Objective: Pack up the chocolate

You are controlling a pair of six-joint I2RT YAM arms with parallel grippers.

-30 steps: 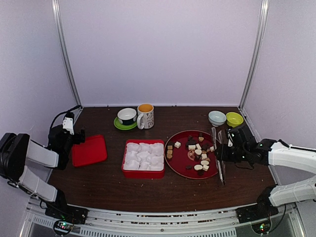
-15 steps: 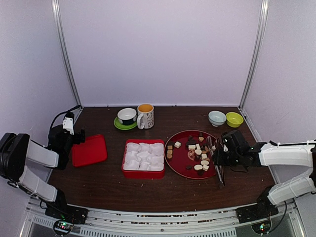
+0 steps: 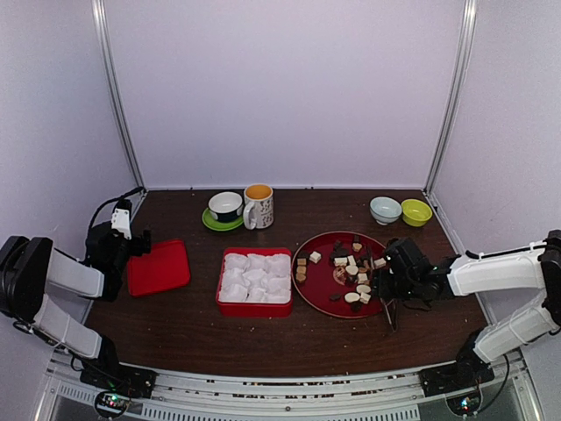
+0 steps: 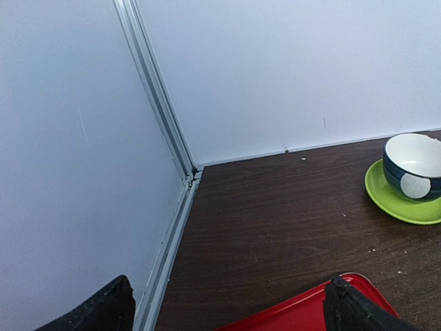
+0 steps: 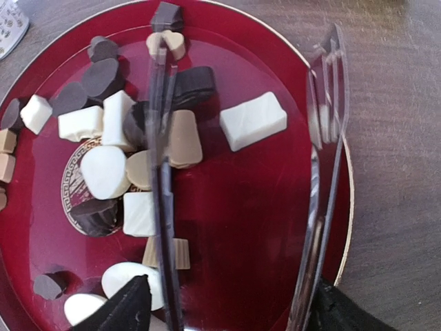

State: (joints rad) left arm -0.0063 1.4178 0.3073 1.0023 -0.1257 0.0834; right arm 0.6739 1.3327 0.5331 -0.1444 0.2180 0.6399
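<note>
- Since one second ago, has swung the tongs (image 3: 388, 311) down from standing upright at the right rim of the round red plate (image 3: 317, 282) to lying low over it. Has also drawn the right gripper (image 3: 381, 285) in toward the middle of the worktop (image 3: 184, 324). Moved nothing on the left side.
- Pinches the tongs only lightly between the fingers of the right gripper, with the two tong arms sprung well apart: one over the heap of pieces, the other above the plate's right rim.
- Holds nothing in the left gripper (image 4: 229, 296), spread wide near the left edge of the worktop, just beside the red lid (image 3: 159, 267).
- Leaves the chocolate (image 3: 353, 270) all on the plate, right of the worktop's middle: dark, tan and cream pieces, mostly crowded on the plate's right half.
- Shows none of it yet in the white paper cups (image 3: 255, 274) of the red box (image 3: 254, 309) at the middle of the worktop.
- Seems, by judgement, to be at the step of choosing and gripping a first piece; packing itself not yet begun.
- Calls next for lowering the open tips around one single piece, perhaps the cream block (image 5: 253, 121) lying apart from the heap and already between the tong arms.
- Then needs a gentle squeeze and a lift before carrying across to a cup.
</note>
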